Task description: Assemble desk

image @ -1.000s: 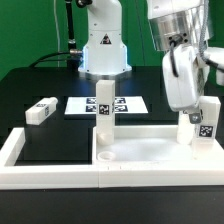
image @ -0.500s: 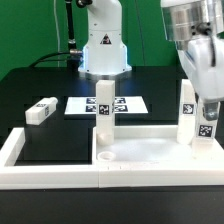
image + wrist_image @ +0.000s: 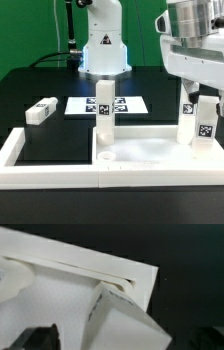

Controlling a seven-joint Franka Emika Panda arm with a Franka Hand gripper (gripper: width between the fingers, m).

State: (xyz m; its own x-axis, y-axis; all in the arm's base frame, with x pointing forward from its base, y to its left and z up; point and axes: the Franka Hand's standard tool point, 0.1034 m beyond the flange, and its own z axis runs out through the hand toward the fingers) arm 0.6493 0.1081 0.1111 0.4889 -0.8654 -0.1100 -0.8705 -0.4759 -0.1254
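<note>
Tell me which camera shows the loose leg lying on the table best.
The exterior view: the loose leg lies on the black table, tag visible, on that view's left. The wrist view shows none of it, only white parts close up.

A wide, flat white plastic tabletop (image 3: 70, 286) fills the frame over a dark surface (image 3: 190, 258); a white rectangular block leg (image 3: 125, 317) stands at its corner.

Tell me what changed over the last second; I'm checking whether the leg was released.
The gripper turned and opened wider at the top of the right leg; whether it had gripped that leg is unclear. Unchanged: tabletop, left standing leg, loose leg, marker board.
</note>
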